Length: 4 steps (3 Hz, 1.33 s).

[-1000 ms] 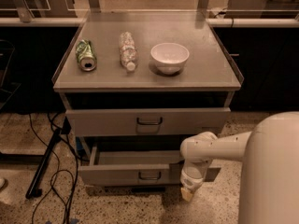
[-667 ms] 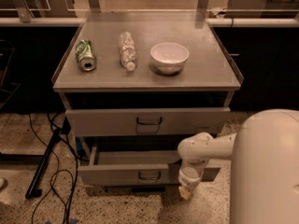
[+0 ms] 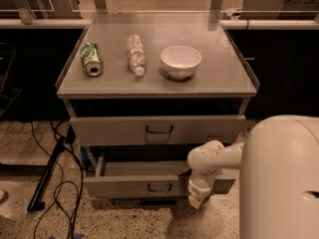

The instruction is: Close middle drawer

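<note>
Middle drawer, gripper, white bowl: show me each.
middle drawer [image 3: 124, 187], camera view, front panel left of handle.
gripper [image 3: 196, 201], camera view, tip, low at drawer front's right part.
white bowl [image 3: 180, 59], camera view, inner wall.

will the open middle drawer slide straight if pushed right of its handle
The middle drawer looks rigid metal, so should move as one piece. Its visible inside is bare: probably light. The end effector sits at its front, right of the handle; pushing there might skew it.
</note>
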{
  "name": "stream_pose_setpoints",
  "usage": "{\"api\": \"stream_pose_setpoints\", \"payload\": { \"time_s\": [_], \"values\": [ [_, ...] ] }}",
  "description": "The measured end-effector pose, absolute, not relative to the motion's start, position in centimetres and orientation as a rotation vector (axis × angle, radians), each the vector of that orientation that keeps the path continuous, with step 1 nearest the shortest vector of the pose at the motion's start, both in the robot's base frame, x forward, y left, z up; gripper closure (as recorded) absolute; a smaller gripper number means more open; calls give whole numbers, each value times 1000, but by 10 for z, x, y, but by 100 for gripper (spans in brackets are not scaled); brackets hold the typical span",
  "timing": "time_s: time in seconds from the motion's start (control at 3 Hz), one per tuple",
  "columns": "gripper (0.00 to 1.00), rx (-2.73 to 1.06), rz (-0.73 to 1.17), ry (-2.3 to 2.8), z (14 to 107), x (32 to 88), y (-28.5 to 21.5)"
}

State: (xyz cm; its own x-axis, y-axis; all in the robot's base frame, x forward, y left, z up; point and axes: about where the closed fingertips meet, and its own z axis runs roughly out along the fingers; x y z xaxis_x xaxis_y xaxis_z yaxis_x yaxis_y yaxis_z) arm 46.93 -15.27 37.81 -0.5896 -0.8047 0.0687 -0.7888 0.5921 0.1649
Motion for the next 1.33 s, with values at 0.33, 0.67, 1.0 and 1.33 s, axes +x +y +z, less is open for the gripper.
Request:
{"api": "stream_pose_setpoints", "payload": {
  "time_s": [0.33,0.67,1.0,1.33],
  "values": [
    [100,1341,-128,-2722,386,482,-155],
    [100,1329,-75,-2795,402,504,-155],
    [100,1322,-40,-2829,410,517,-152],
    [82,1320,-40,-2830,410,517,-152]
  ]
}}
